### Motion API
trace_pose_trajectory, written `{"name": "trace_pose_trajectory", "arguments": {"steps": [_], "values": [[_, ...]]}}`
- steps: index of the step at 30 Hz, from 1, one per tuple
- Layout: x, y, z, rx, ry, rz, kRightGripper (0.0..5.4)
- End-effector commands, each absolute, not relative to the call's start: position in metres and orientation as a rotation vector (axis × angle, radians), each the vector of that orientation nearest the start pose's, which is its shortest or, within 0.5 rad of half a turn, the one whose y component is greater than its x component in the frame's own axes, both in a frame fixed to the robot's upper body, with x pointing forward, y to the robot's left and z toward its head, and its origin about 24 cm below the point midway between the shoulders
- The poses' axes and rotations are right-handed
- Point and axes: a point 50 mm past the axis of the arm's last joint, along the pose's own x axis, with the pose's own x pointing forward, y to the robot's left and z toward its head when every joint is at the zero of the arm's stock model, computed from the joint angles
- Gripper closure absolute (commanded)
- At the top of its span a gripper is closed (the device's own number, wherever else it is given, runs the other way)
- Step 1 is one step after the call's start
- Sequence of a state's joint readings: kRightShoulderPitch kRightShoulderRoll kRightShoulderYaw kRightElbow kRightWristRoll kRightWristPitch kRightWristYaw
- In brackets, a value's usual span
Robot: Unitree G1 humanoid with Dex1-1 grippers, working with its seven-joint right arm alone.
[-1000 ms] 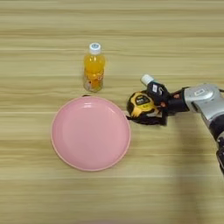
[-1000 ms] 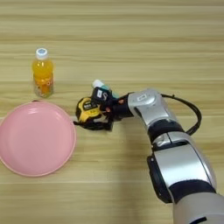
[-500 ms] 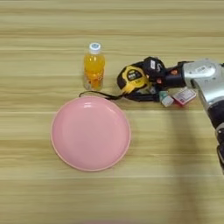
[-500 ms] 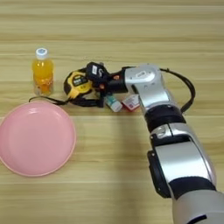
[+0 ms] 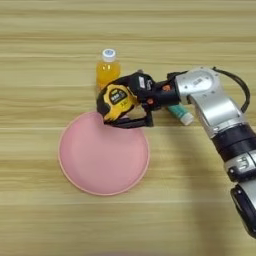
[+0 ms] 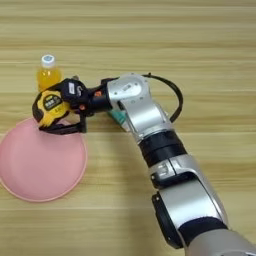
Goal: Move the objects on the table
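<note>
Tape measure (image 5: 116, 100) now hangs at the upper right rim of the pink plate (image 5: 95, 165), left of centre in the frame; half a second ago it was further right, beside the juice bottle (image 5: 107, 70), and a second ago it lay right of the plate, near the glue stick. Its black strap (image 5: 134, 122) trails below it, over the plate's edge. My gripper (image 5: 136, 90) has its two black fingers clamped on the tape measure's right side, closed tight around it and touching nothing else. My silver forearm (image 5: 212, 102) has swung leftward across the table (image 5: 50, 30); it reaches in from the lower right corner, bends at the wrist and points left, level with the bottle's base. The bottle stands upright just above and behind the tape measure, near it, though I cannot tell whether they touch. The glue stick (image 5: 181, 114) lies on the wood under my wrist, partly hidden by it.
</note>
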State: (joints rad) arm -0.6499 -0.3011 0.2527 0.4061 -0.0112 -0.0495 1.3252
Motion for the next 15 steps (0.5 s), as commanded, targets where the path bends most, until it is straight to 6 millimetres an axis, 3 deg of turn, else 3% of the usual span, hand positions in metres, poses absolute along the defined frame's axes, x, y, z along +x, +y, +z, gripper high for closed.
{"name": "trace_pose_trajectory", "arguments": {"steps": [1, 15], "values": [[0.319, -0.077, 0.140, -0.594, -0.069, 1.536, 0.83], [0.314, -0.066, 0.102, -0.532, 0.081, 1.607, 0.83]]}}
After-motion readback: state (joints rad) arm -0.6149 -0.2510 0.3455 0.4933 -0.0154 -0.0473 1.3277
